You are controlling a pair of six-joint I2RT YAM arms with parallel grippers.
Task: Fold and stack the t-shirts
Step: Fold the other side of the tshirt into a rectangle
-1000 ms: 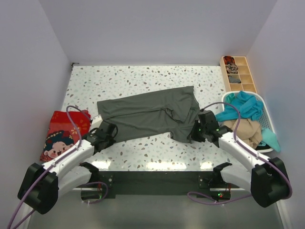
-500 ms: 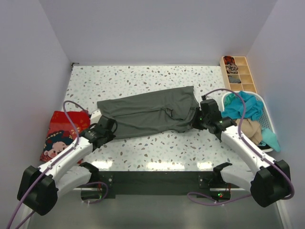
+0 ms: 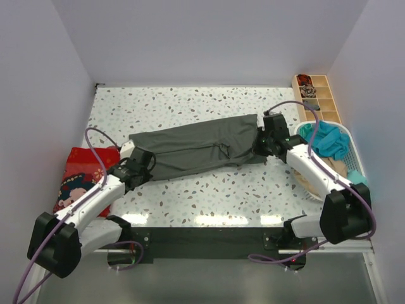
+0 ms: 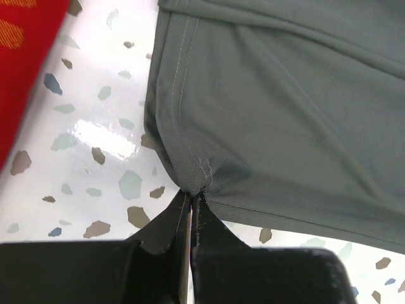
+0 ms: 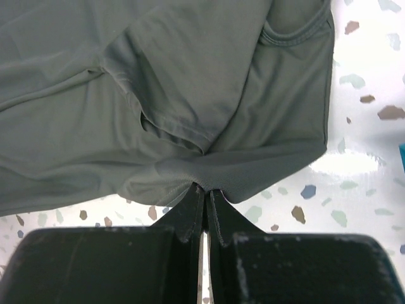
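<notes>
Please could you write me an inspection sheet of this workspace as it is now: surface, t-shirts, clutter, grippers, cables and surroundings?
Surface: speckled table, glossy.
Job's things: grey-green t-shirt spread across the middle; red t-shirt with a cartoon face at the left edge; teal t-shirt in the white basket on the right.
Clutter: wooden divided tray in the far right corner, small items inside.
Grippers: left gripper shut on the grey-green t-shirt's hem corner; right gripper shut on its other end.
Cables: purple cable looped over each arm.
Surroundings: plain walls on three sides; black beam, metal rails and grey floor along the near side.
</notes>
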